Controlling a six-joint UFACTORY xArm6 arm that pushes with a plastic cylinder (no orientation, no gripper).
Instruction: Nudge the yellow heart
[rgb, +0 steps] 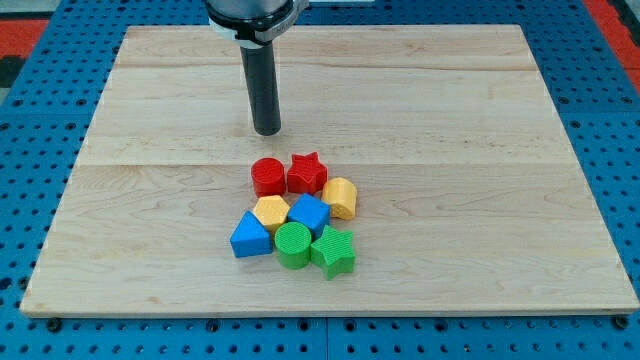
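The yellow heart (341, 197) lies on the wooden worktop (480, 150), at the right edge of a tight cluster of blocks. It touches the red star (306, 172) on its upper left and the blue cube (308, 213) on its lower left. The tool is a plain rod with nothing to open or hold; my tip (267, 131) stands just behind the red cylinder (267, 176), apart from the heart.

Arm enters from the view's top, centre-left. Dark rod (264, 88) hangs upright from its mount. Tip (267, 131) sits low, at the rod's end, touching nothing but the surface.
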